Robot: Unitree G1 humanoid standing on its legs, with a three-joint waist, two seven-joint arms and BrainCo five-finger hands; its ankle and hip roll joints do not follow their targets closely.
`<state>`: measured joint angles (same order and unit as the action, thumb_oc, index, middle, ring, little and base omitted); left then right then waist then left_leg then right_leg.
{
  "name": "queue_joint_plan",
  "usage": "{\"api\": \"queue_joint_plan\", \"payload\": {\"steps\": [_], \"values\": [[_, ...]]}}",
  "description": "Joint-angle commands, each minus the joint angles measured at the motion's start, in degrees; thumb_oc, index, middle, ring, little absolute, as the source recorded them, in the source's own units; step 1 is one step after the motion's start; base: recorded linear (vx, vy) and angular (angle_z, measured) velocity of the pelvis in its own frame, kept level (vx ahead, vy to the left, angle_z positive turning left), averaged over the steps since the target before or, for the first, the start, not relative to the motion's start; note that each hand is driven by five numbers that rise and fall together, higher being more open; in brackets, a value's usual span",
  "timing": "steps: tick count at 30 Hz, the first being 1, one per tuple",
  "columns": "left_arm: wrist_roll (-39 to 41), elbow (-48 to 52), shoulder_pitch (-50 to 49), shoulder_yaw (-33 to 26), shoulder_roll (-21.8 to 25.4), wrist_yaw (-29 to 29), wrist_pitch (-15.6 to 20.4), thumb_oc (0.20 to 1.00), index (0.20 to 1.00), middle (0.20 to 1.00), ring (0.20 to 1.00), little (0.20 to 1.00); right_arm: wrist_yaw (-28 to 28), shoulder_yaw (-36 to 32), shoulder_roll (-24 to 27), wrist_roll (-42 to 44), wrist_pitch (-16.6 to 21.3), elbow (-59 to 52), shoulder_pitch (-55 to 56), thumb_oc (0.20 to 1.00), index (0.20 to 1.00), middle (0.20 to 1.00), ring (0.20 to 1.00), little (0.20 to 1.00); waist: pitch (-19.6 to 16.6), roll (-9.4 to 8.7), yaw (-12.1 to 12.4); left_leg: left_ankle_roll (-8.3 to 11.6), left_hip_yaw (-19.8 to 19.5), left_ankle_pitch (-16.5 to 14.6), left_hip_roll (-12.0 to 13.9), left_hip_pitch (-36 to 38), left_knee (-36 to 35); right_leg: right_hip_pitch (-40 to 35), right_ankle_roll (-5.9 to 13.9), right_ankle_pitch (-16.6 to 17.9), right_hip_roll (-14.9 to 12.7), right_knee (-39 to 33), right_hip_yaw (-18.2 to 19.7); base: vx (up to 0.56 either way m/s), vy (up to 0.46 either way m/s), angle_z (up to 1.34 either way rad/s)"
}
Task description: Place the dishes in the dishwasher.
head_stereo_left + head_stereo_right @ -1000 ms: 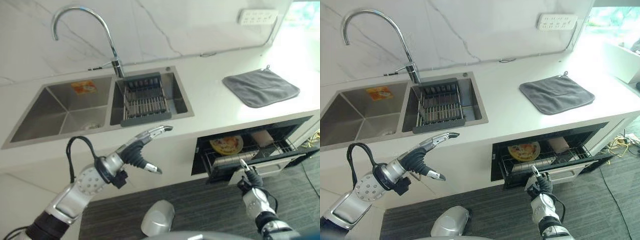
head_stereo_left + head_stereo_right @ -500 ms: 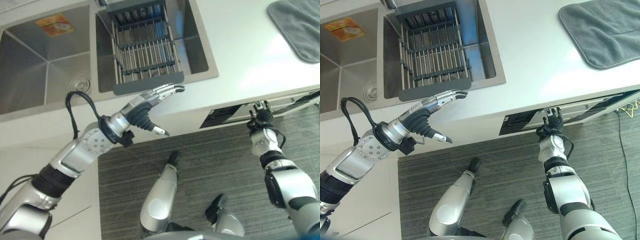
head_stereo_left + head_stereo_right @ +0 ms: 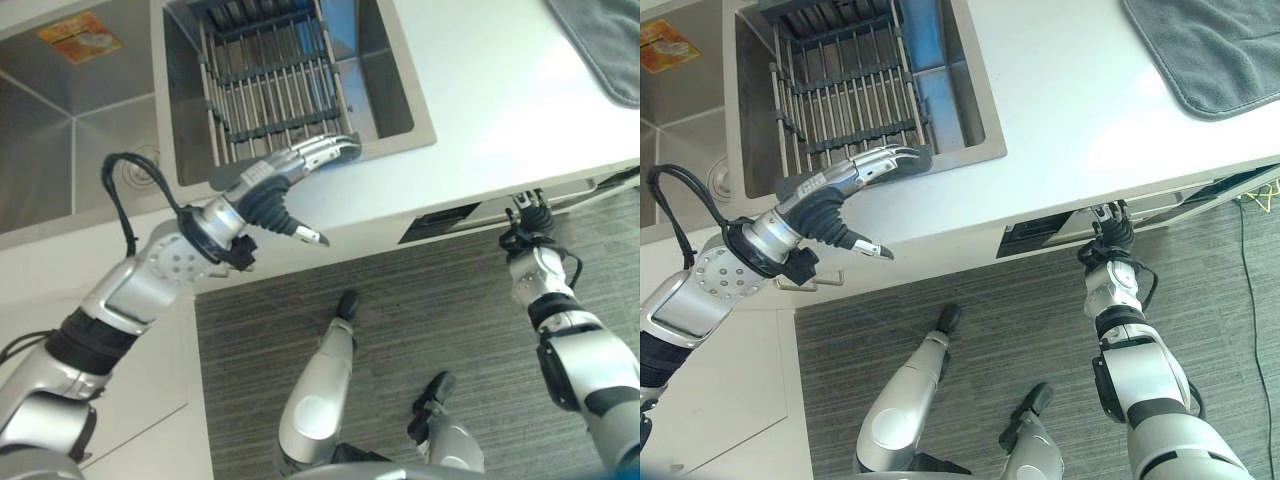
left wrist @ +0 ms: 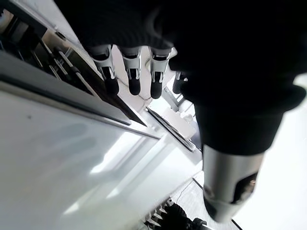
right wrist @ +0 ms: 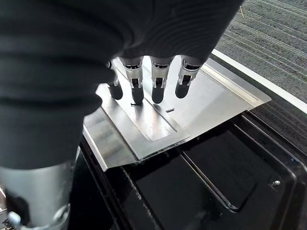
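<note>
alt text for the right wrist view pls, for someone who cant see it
The robot's right hand reaches out with straight fingers, their dark tips at a shiny metal panel on the front of the dishwasher drawer. Below the panel lies the drawer's dark interior, and grey striped floor shows beyond.

No text is readable (the orange sticker [image 3: 78,37] in the sink shows no legible print).

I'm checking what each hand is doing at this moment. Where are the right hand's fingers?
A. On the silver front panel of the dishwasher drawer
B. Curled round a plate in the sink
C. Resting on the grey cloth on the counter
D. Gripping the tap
A: in the right wrist view the right hand has straight fingers against the dishwasher drawer's silver front panel, under the counter edge.
</note>
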<state>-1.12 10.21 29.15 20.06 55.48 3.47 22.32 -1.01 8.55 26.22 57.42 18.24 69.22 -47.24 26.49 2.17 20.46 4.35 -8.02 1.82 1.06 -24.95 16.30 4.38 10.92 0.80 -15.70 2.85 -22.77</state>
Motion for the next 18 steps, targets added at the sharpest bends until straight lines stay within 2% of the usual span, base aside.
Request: {"api": "queue_joint_plan", "payload": {"steps": [1,4,6,10,15,18], "values": [[2.34,0.64,-0.99,-4.45,1.38,-1.73,3.74,1.0,1.0,1.0,1.0,1.0,4.29,4.22,-0.57,-3.16,4.87,-6.84,-12.49,1.0,1.0,1.0,1.0,1.0,-2.36,-1.55,2.37,-2.57,1.38,-2.01,-1.23,0.51,0.94,-1.13,-0.08,6.91,-3.98,-0.39,2.49,-0.04,-0.044,-0.02],[1.5,0.33,-2.33,-5.73,1.15,-3.18,3.91,1.0,1.0,1.0,1.0,1.0,3.35,4.58,-1.81,-4.46,3.5,-7.36,-10.1,1.0,1.0,1.0,1.0,1.0,-2.89,-1.8,2.03,-2.47,1.41,-1.76,-0.86,2.02,-0.3,-1.71,-0.36,6.44,-3.49,-0.41,2.65,-0.05,-0.039,-0.06],[0.57,0.28,-4.01,-7.09,0.42,-4.24,3.55,1.0,1.0,1.0,1.0,1.0,3.33,4.92,-3.86,-3.61,2.8,-7.84,-4.92,1.0,1.0,1.0,1.0,1.0,-3.96,-2.2,1.41,-2.48,1.56,-1.61,-0.29,4.05,-1.73,-2.62,-0.86,5.44,-2.7,-0.22,2.66,-0.05,-0.048,-0.06],[-1.92,1.26,-11.74,-11.64,-2.86,-5.46,3.09,1.0,1.0,1.0,1.0,1.0,3.5,5.27,-7.79,-7.72,2.2,-9.28,10.61,1.0,1.0,1.0,1.0,1.0,-7.32,-2.89,-0.24,-2.65,2.04,-1.5,1.0,10.15,-5.41,-5.28,-1.86,2.47,-0.56,0.73,2.47,0.0,-0.062,-0.13],[-3.13,0.93,-23.31,-18.97,-7.85,-7.97,3.85,1.0,1.0,1.0,1.0,1.0,8.44,2.51,-6.97,-7.94,0.14,-6.83,26.41,1.0,1.0,1.0,1.0,1.0,-13.52,-2.86,-2.22,-1.81,2.7,0.47,3.52,17.98,-11.65,-8.79,-2.88,-0.46,2.37,0.34,2.57,0.02,-0.039,-0.19],[-1.64,0.15,-27.1,-21.94,-10.12,-8.58,4.96,1.0,1.0,1.0,1.0,1.0,9.7,0.36,-6.79,-7.92,-1.06,-5.7,30.67,1.0,1.0,1.0,1.0,1.0,-16.16,-2.57,-3.37,-0.95,2.8,1.73,4.83,20.75,-14.13,-9.93,-3.99,-0.85,3.84,-0.29,2.53,-0.05,-0.052,-0.07]]}}
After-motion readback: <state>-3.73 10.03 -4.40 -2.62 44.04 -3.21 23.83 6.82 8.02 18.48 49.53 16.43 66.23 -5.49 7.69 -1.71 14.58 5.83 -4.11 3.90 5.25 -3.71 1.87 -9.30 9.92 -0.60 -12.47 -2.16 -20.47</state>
